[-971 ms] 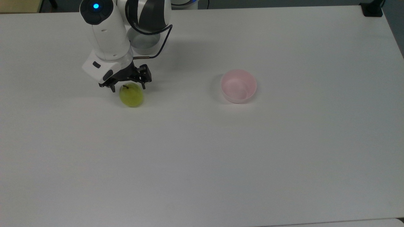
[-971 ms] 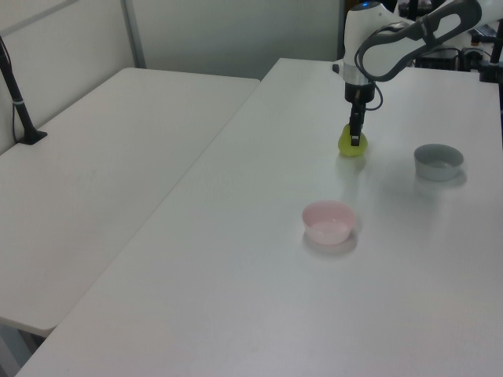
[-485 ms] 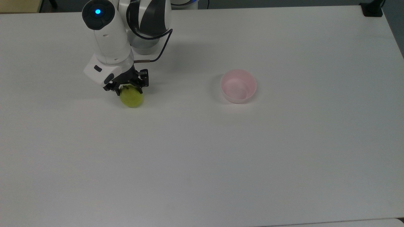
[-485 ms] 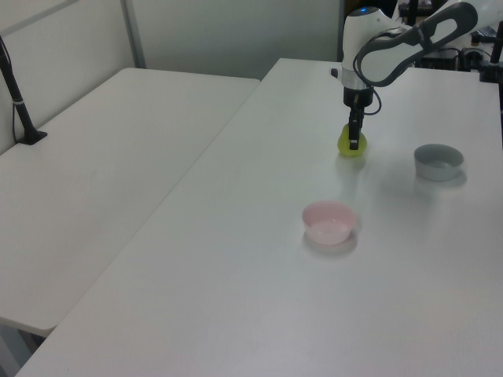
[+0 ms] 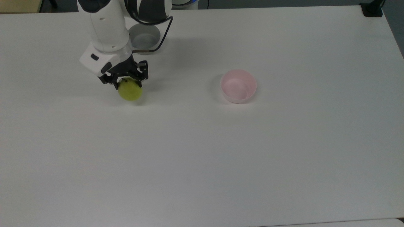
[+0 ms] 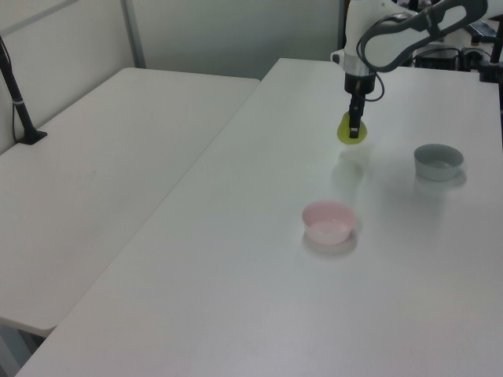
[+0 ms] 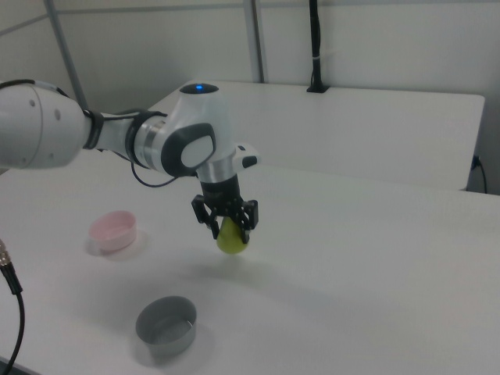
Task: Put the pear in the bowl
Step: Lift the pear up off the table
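The yellow-green pear (image 5: pixel 130 90) (image 6: pixel 348 129) (image 7: pixel 231 238) hangs a little above the white table, held at its top by my gripper (image 5: pixel 126 82) (image 6: pixel 354 132) (image 7: pixel 229 223), which is shut on it. In the right view a gap and a shadow show under the fruit. The pale pink bowl (image 5: pixel 238 86) (image 6: pixel 328 221) (image 7: pixel 114 230) stands empty and upright, well to the top view's right of the pear, about a quarter of the picture's width away.
A grey round bowl (image 5: pixel 143 35) (image 6: pixel 438 161) (image 7: pixel 166 324) stands behind the arm in the top view. The table (image 5: pixel 202 157) is bare in front. A second white table (image 6: pixel 102 173) adjoins it in the left view, with a black post (image 6: pixel 17 102) on it.
My gripper came down around the pear, shut on it, and has now lifted it slightly off the table. The arm moved up in the top view, uncovering more of the grey bowl.
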`<state>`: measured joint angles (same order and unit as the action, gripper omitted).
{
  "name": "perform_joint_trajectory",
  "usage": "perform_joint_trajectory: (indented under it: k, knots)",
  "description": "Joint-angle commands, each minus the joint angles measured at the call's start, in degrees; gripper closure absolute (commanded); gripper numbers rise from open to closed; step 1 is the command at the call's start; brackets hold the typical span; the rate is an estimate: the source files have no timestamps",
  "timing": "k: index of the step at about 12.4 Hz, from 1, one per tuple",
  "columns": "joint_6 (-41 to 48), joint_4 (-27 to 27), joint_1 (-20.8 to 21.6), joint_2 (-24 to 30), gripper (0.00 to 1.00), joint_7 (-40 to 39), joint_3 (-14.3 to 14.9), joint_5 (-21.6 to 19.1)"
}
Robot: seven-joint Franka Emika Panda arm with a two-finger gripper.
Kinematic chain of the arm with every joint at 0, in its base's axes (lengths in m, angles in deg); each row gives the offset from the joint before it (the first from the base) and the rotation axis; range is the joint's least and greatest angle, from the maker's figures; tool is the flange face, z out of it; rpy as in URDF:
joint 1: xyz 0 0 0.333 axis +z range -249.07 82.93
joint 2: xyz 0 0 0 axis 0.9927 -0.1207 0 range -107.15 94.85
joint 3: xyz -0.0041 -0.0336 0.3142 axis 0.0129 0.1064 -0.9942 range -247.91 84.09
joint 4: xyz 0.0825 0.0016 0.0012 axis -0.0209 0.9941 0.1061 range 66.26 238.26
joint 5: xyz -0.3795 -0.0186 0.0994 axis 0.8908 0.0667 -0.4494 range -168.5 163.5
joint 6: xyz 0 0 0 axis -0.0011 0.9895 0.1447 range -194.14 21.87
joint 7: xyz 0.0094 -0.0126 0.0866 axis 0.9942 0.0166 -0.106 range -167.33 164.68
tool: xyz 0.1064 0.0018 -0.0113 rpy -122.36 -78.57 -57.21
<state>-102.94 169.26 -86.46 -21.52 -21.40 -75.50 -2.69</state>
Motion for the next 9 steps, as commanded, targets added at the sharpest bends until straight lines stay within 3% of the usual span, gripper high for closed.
perform_joint_trajectory:
  k: [1, 5, 9]
  knots:
    - [8.2, -1.9, -0.3, 6.4, 0.84, 1.3, -1.5, -0.4]
    - [17.1, -4.6, -0.7, 12.4, 0.84, 1.3, -2.5, -0.5]
    - [28.7, -13.7, -0.6, 13.4, 0.84, 3.7, -2.5, -2.1]
